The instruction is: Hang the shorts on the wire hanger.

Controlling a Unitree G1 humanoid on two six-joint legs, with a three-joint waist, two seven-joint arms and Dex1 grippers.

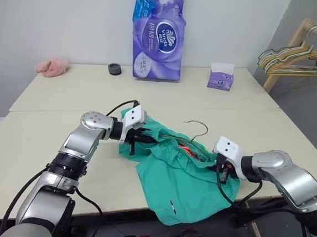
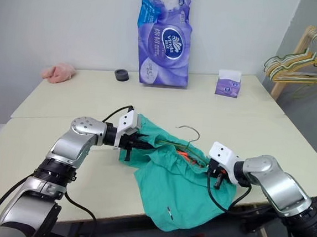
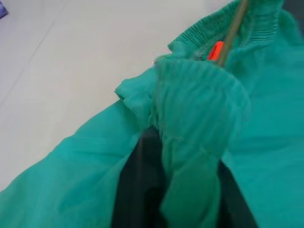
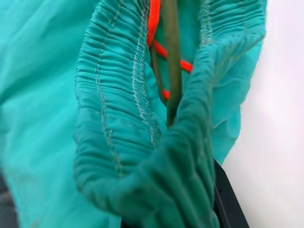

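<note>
Shorts (image 1: 181, 181) lie bunched on the near part of the table (image 1: 45, 142), one leg hanging over its front edge, with the wire hanger (image 1: 193, 137) partly inside the waistband and its hook sticking out toward the far side. From the head views the left hand (image 1: 137, 140) reaches in from the left at the waistband's left end, forearm roughly level and bent inward; the right hand (image 1: 222, 171) comes from the right, angled down at the waistband's right end.

Up close, the left wrist view shows gathered elastic draped between its dark fingers (image 3: 133, 190), an orange cord and the olive wire beyond; whether it grips the cloth I cannot tell.

In the right wrist view the right hand is clenched on a thick fold of waistband, with the wire running between the two cloth layers beside orange cord.
</note>
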